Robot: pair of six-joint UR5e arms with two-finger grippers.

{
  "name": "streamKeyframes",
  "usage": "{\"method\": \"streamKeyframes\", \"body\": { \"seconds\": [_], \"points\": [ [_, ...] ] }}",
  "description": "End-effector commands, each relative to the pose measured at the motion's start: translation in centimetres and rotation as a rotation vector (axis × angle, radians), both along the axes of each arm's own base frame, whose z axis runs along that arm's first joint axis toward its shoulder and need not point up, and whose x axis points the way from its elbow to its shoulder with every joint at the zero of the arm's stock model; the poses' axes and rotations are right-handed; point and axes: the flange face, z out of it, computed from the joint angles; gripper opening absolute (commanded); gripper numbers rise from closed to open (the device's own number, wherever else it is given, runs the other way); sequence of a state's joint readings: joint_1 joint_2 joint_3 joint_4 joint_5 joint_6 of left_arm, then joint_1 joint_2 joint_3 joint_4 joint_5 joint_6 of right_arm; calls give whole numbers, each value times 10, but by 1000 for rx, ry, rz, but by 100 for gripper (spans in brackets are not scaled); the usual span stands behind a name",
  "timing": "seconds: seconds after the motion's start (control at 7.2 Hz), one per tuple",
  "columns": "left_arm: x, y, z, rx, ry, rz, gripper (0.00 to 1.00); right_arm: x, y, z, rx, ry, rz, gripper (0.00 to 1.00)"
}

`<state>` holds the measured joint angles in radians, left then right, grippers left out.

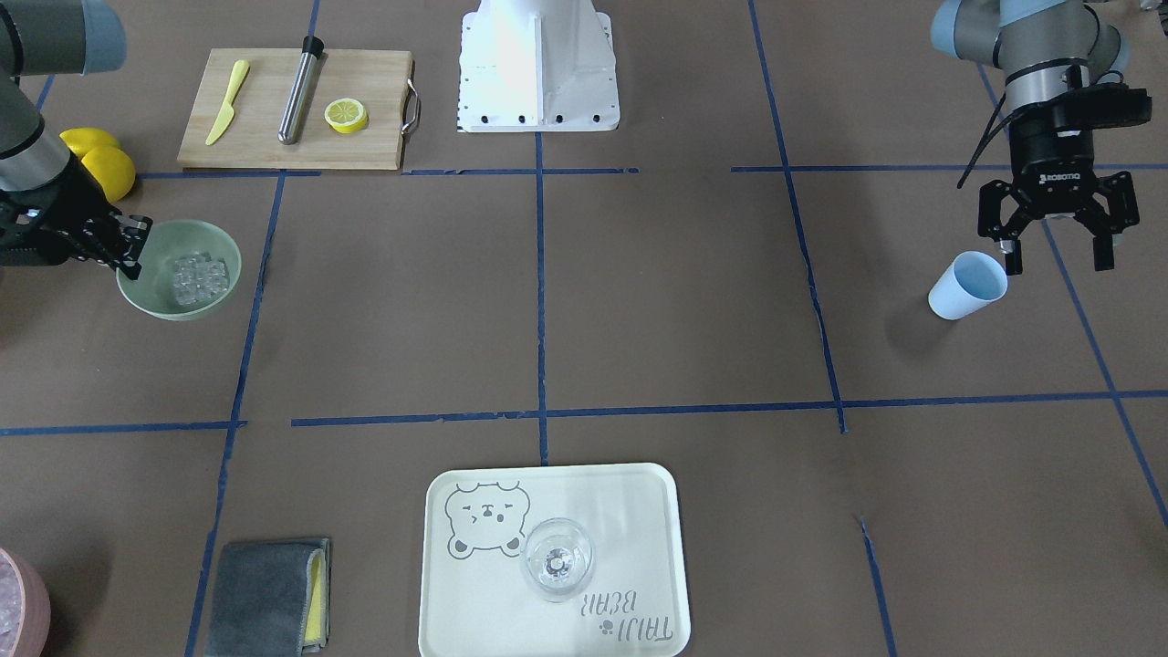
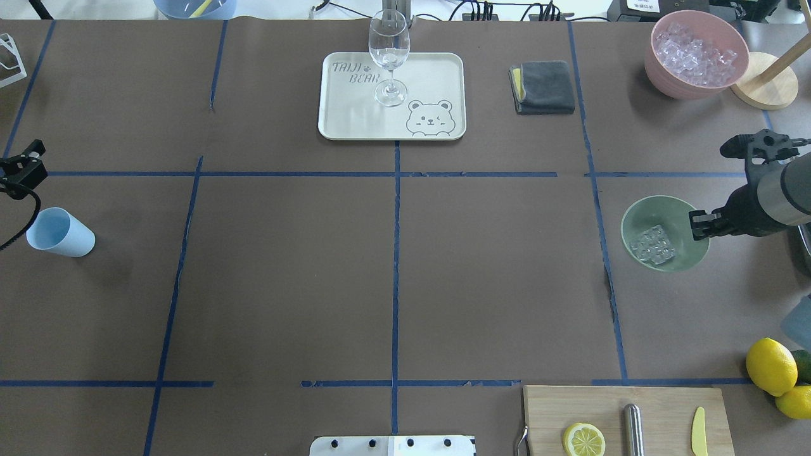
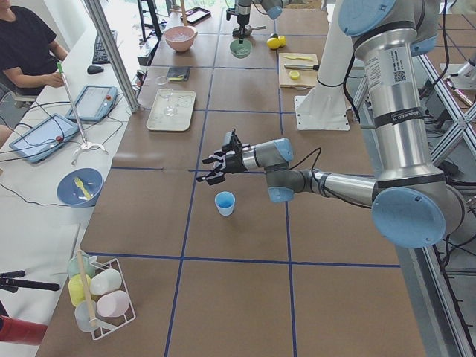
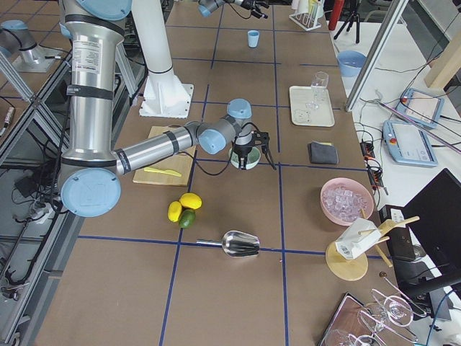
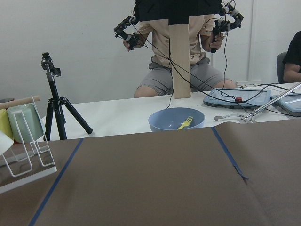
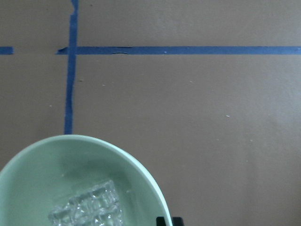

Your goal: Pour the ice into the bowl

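The pale mint-green bowl [image 1: 219, 246] is held up off the table on the robot's right, with a cluster of clear ice cubes [image 1: 199, 278] inside it. My right gripper [image 1: 130, 248] is shut on the bowl's rim on the side towards the arm. The overhead view shows the same: bowl [image 2: 681, 212], ice [image 2: 654, 244], right gripper [image 2: 697, 225]. The right wrist view shows the bowl's rim [image 6: 141, 169] and ice [image 6: 87, 209]. My left gripper [image 1: 1058, 254] is open and empty, hanging above a light blue cup [image 1: 967, 285] that stands upright.
A pink bowl full of ice [image 2: 696, 54] stands at the far right. A tray [image 2: 437, 69] holds a clear glass [image 2: 388, 57], with a grey cloth [image 2: 543, 87] beside it. A cutting board [image 1: 365, 91] with a lemon slice, lemons [image 2: 771, 366] and a metal scoop [image 4: 241, 244] lie nearby.
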<state>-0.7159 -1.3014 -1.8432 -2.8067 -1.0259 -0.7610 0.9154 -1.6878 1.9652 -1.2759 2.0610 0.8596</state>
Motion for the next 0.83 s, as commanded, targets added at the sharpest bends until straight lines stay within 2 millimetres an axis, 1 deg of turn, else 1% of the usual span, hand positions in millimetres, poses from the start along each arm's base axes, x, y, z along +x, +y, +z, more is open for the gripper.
{"method": "streamKeyframes", "body": {
  "seconds": [0.0,0.14,0.28,0.42,0.56,0.69],
  "points": [
    [-31,-21,-4,-18,-77,63,100,20,5,50,10,-2,11,0],
    [-32,-23,-5,-26,-67,87,100,23,6,86,64,-54,21,0],
    [-33,-23,-4,-28,-66,91,100,30,12,102,43,-69,18,0],
    [-33,-22,-3,-30,-66,93,100,34,12,113,26,-58,25,11],
    [-31,-22,0,-37,-68,108,100,42,9,120,23,-52,33,81],
    [-30,-17,6,-60,-61,163,100,54,5,121,27,-51,57,100]
  ]
}}
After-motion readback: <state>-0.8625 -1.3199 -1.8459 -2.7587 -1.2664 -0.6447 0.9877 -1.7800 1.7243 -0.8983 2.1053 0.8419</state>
